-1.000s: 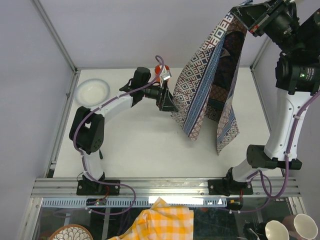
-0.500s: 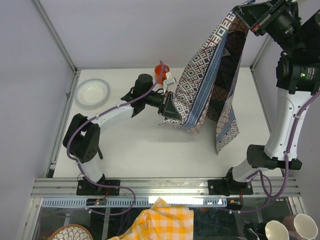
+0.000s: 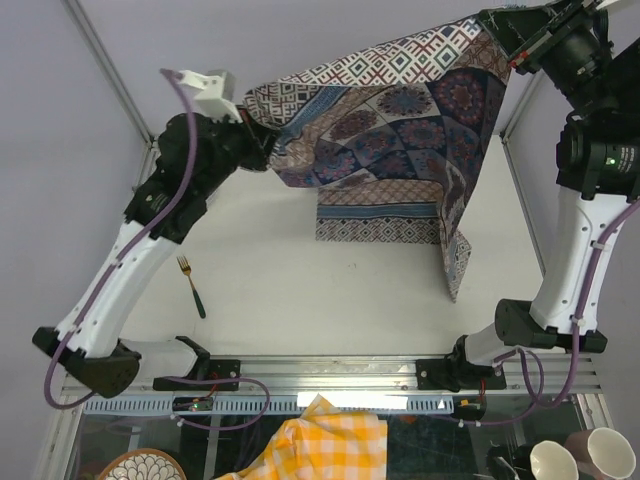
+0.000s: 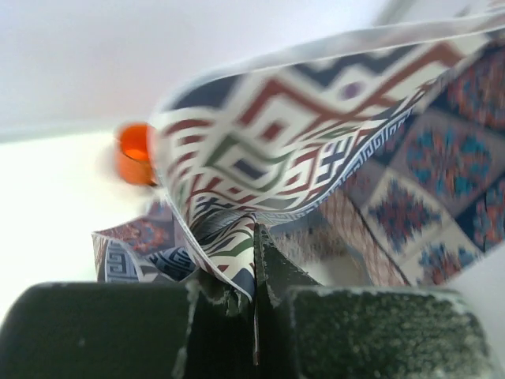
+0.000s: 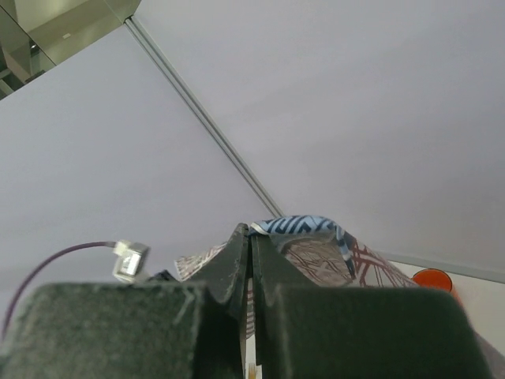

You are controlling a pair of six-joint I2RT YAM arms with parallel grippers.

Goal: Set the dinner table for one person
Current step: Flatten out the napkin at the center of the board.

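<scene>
A blue-and-purple tile-print cloth (image 3: 400, 120) hangs spread out above the back of the white dinner table (image 3: 300, 300), held between both grippers. My left gripper (image 3: 266, 140) is shut on the cloth's left corner; the left wrist view shows the cloth (image 4: 260, 150) pinched in that gripper (image 4: 256, 230). High at the back right, my right gripper (image 3: 503, 35) is shut on the other corner, and the right wrist view shows the gripper (image 5: 251, 235) with a fold of cloth (image 5: 304, 227) at its tips. The cloth's lower edge reaches the table. A fork (image 3: 192, 286) lies at the left.
An orange cup (image 4: 134, 153) stands on the table behind the cloth, seen only from the two wrists. Below the near rail lie a yellow checked cloth (image 3: 330, 440), two cups (image 3: 580, 455) and a patterned bowl (image 3: 135, 466). Frame posts stand at the back corners.
My left gripper shut on the cloth's hanging edge, then rose up and left, spreading the cloth wide. The left arm now covers the white plate's spot, and the fork has come into view.
</scene>
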